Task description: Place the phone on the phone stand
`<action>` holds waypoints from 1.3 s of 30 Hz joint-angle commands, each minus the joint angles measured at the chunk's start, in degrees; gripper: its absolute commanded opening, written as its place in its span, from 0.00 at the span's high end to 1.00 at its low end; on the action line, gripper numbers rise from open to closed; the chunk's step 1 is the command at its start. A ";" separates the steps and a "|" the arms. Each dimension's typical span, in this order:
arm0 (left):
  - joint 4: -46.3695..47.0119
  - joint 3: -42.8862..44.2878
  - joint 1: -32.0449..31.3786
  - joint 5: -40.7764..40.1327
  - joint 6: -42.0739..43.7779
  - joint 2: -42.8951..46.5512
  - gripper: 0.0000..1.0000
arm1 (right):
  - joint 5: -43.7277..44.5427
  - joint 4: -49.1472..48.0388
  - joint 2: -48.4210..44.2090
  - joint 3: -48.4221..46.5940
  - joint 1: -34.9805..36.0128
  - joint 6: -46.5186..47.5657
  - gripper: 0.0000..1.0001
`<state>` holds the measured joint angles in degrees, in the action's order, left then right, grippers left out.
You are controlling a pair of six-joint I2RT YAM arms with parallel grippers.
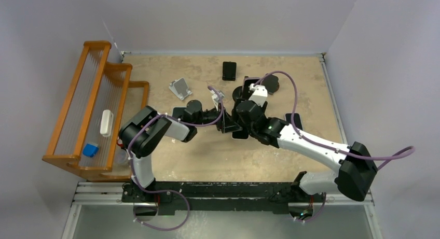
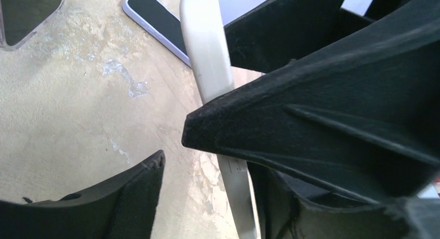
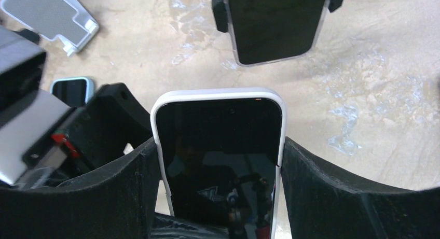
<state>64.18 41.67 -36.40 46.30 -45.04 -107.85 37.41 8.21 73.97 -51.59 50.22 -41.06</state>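
A phone [image 3: 218, 145] with a dark screen and a white case sits between the fingers of my right gripper [image 3: 218, 151], which press on both of its long edges. From above, this gripper [image 1: 242, 126] is near the table's middle. My left gripper [image 1: 226, 126] meets it from the left. In the left wrist view the phone [image 2: 207, 57] shows edge-on, beside one finger of the open left gripper [image 2: 207, 197], with a gap to the other finger [image 2: 129, 197]. The grey phone stand [image 1: 180, 88] lies far left of both grippers, seen also in the right wrist view [image 3: 52, 16].
A second phone [image 1: 229, 70] rests in a black holder at the back. Another phone [image 1: 294, 120] lies to the right, and a black object [image 1: 270, 83] sits behind the right gripper. A wooden rack [image 1: 83, 109] stands along the left edge, holding a white item [image 1: 106, 122] and a blue one [image 1: 91, 150].
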 commanded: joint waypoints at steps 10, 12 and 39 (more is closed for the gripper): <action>14.44 -1.59 1.43 3.35 -5.55 -3.65 1.00 | 1.22 -4.81 -5.71 -1.14 2.63 4.44 0.32; 15.71 -3.26 3.24 3.78 -5.68 -2.65 1.00 | 0.38 -7.66 -11.65 1.75 2.24 8.81 0.12; 36.27 -2.79 14.87 13.82 -25.16 2.94 1.00 | -58.38 -25.78 -6.97 13.03 -11.02 24.27 0.26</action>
<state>83.13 36.03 -21.76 58.78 -68.51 -108.97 -16.56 -13.28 65.87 -37.56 39.24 -18.00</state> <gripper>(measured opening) 0.116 0.739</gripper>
